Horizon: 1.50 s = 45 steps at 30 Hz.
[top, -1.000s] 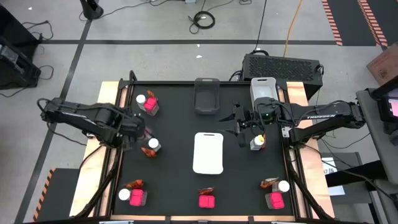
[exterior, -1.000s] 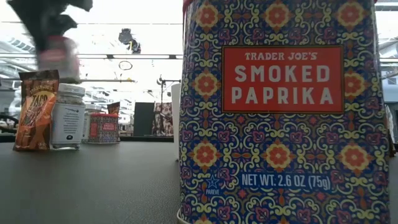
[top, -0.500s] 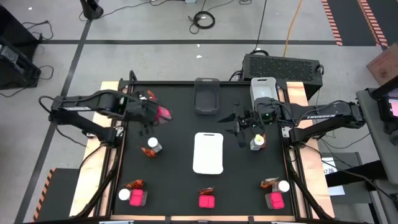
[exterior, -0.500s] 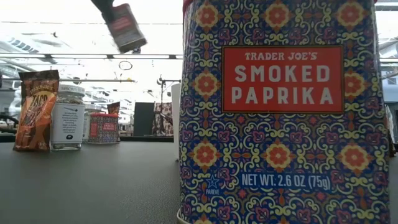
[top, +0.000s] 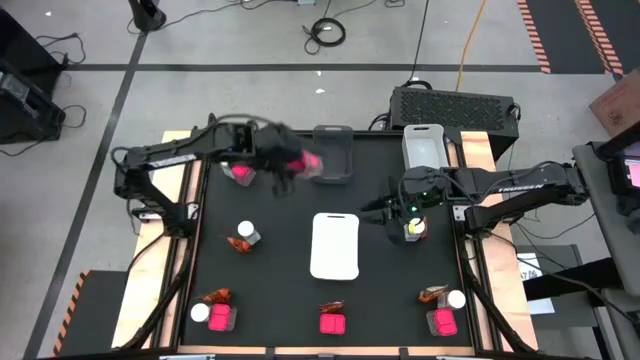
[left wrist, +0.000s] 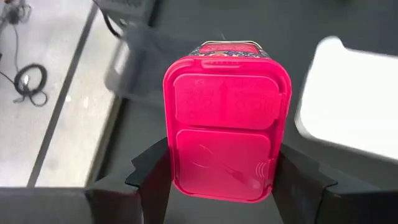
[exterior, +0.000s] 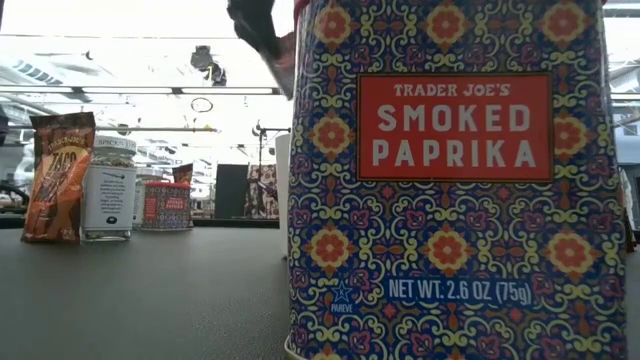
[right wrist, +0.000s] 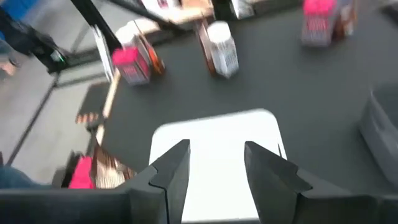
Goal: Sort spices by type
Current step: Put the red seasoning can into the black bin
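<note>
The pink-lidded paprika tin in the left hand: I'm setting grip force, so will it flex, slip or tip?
The paprika tin looks rigid with flat sides, so it probably won't flex. The left hand clamps it on two opposite walls; a glossy finish might slip. Taller than wide, it could tip if pushed high.

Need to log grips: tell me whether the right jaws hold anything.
No. The right gripper stands open and empty above the white tray.
</note>
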Each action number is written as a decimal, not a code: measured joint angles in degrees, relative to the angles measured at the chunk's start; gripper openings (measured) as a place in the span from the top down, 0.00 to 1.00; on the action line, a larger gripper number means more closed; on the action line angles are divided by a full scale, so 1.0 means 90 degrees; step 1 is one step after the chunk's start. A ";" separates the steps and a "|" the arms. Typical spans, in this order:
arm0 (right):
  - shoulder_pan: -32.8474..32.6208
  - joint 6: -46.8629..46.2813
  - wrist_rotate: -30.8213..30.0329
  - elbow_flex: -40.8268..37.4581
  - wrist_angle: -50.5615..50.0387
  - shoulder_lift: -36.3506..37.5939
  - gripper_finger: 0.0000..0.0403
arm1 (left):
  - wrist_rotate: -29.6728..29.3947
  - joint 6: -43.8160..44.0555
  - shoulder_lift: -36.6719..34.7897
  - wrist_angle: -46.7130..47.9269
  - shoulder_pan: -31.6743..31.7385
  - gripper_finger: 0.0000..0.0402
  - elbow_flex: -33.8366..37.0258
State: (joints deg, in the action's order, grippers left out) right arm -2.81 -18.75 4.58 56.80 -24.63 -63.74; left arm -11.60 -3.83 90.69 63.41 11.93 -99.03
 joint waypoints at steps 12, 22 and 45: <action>0.0007 -0.0024 -0.0010 0.0000 -0.0585 0.0167 0.64 | 0.0767 -0.1331 0.1391 -0.0973 0.1302 0.45 -0.0435; 0.0007 -0.0130 -0.0075 0.0000 -0.0580 0.0167 0.64 | 0.1087 -0.1977 0.2478 -0.1485 0.1649 0.45 -0.0484; 0.0010 -0.0704 -0.0697 0.0000 -0.0426 0.0164 0.64 | 0.0723 -0.2847 0.3347 -0.2406 0.2417 0.45 -0.0482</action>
State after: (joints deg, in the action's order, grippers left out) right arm -2.72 -25.09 -1.69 56.80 -28.46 -62.26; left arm -5.09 -29.45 120.81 41.75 33.68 -103.37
